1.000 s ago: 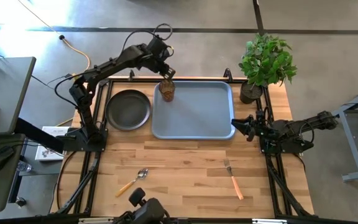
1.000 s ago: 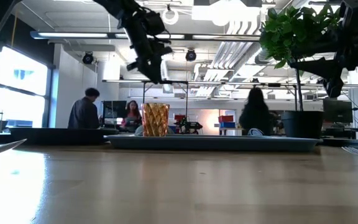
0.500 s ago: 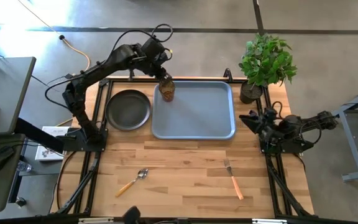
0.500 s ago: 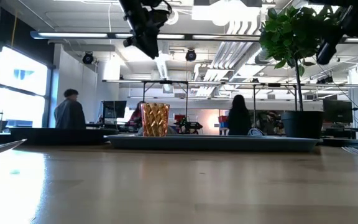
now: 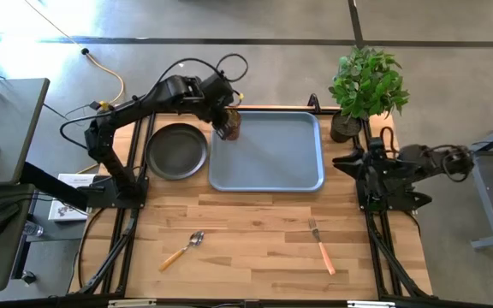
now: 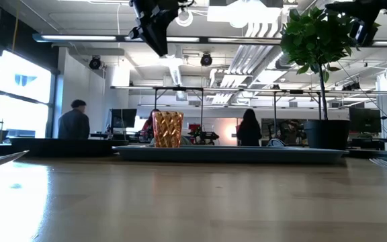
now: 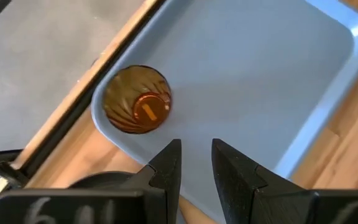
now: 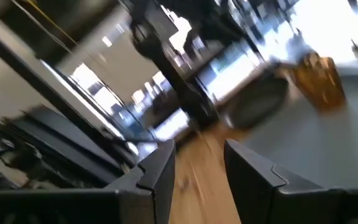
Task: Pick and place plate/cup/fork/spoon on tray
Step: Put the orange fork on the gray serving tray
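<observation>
Cup (image 7: pixel 137 107) stands upright in the tray's (image 5: pixel 268 175) far-left corner, free of the left gripper (image 7: pixel 191 163) – fingers a little apart, holding nothing, hovering above. Plate (image 5: pixel 176 151) looks next: drop onto its rim, grip firmly w/o tilting. Right gripper (image 8: pixel 194 165) is rising over the table's right edge, fingers apart.

A pale butcher-block wooden tabletop (image 5: pixel 255 231) stands on a grey concrete floor (image 5: pixel 452 51). A leafy green potted plant (image 5: pixel 365 84) sits at its far corner. Beyond, a bright window (image 6: pixel 19 94), white ceiling ducts (image 6: pixel 247 47), two standing people.
</observation>
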`<state>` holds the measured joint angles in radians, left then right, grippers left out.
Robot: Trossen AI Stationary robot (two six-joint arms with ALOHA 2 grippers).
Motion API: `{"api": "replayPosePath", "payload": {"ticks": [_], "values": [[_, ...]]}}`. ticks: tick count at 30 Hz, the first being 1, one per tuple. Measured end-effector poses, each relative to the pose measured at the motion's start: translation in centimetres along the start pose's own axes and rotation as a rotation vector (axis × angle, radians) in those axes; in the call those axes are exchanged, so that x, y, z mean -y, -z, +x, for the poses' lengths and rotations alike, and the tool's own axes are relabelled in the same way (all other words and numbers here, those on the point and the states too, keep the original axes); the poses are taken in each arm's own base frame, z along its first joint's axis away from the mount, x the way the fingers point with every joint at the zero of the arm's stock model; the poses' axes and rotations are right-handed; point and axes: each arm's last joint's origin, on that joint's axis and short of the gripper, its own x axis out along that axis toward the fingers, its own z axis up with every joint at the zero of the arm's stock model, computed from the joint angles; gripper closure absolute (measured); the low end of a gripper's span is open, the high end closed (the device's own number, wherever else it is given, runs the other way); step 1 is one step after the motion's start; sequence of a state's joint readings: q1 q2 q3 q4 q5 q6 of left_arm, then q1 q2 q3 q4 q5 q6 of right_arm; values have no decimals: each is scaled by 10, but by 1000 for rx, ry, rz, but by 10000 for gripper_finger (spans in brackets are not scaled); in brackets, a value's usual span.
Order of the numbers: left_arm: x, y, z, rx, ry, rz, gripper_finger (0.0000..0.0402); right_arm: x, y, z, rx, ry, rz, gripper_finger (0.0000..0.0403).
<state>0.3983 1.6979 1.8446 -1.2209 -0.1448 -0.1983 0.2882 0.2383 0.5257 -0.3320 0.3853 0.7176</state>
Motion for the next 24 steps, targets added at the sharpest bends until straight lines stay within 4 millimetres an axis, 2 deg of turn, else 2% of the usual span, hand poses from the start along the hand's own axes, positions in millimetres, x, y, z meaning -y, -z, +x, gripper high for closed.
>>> {"api": "replayPosePath", "payload": {"ticks": [4,10,17,24], "values": [[8,13,5,-39,6,1,321,-14,-3,13,-192,50,105,274],[16,35,11,-79,11,7,321,-27,7,41,-473,201,314,274],[23,55,-7,-17,62,25,321,-31,37,75,-753,369,490,274],[28,71,-36,128,138,48,321,-36,73,90,-878,535,571,274]]}}
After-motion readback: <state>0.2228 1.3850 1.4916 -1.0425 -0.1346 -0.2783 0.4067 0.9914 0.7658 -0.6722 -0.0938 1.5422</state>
